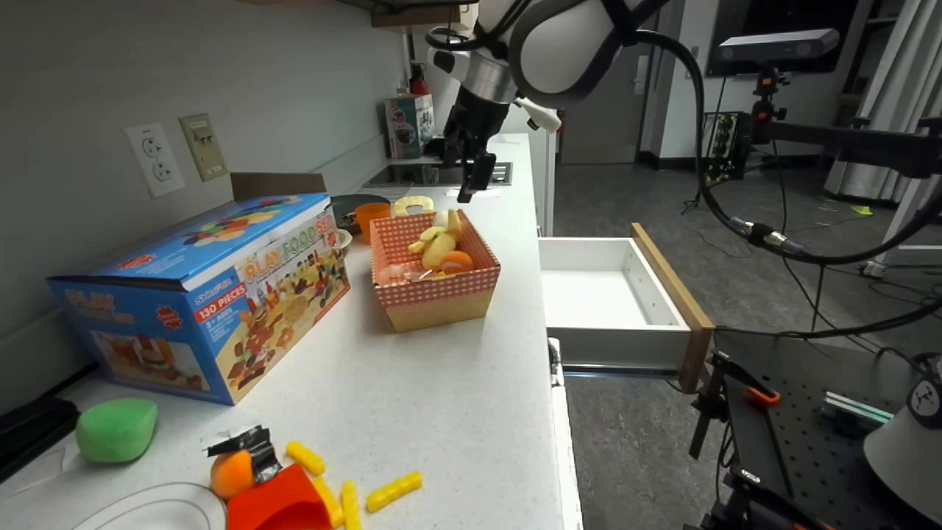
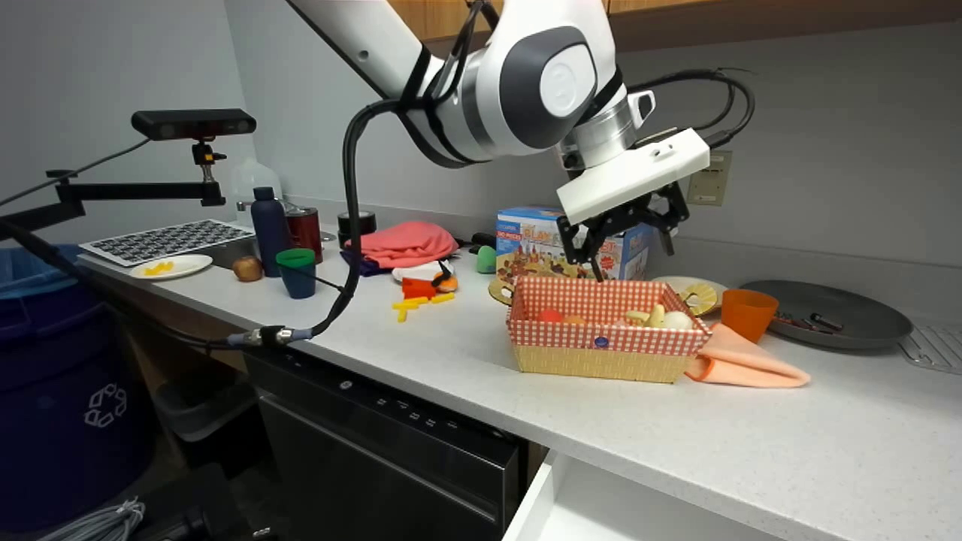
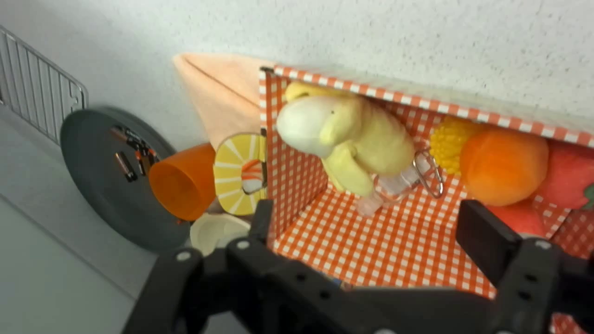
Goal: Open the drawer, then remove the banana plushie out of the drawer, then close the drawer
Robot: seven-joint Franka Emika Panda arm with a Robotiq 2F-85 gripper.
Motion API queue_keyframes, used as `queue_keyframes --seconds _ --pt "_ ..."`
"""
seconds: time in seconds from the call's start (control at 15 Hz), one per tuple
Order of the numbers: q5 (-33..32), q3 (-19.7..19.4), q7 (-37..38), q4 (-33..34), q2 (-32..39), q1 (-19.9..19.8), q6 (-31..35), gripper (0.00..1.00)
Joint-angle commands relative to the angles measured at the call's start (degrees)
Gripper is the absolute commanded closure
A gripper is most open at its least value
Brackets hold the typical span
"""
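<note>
The drawer stands pulled out, with its wooden front (image 1: 671,313) and white inside showing; part of it shows in an exterior view (image 2: 552,492). Its visible white floor has nothing on it. The yellow banana plushie (image 1: 439,246), peeled with a white tip, lies in the red-checked basket (image 1: 441,305) on the counter. In the wrist view the plushie (image 3: 383,139) rests at the basket's corner, against its checked wall (image 3: 299,181). My gripper (image 2: 633,264) is above the basket, open and holding nothing. In the wrist view its fingers (image 3: 366,208) are apart, short of the plushie.
The basket also holds an orange (image 3: 503,164) and other play food. An orange cup (image 3: 183,181), a pan (image 3: 116,185) and a peach cloth (image 2: 751,361) stand beside it. A play food box (image 1: 221,287) is near the wall. Yellow sticks (image 1: 394,492) lie on the counter.
</note>
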Motion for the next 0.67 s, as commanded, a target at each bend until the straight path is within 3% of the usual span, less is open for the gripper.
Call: queue_keyframes --seconds 0.0,0.27,0.6 --pt "-6.84 -2.31 8.60 1.11 -1.84 1.59 -7.81 0.00" --pt "-8.94 -1.89 16.26 2.21 -2.70 1.96 -16.52 0.00" --pt "-4.37 -1.01 23.18 3.79 -3.14 3.15 -27.23 0.00"
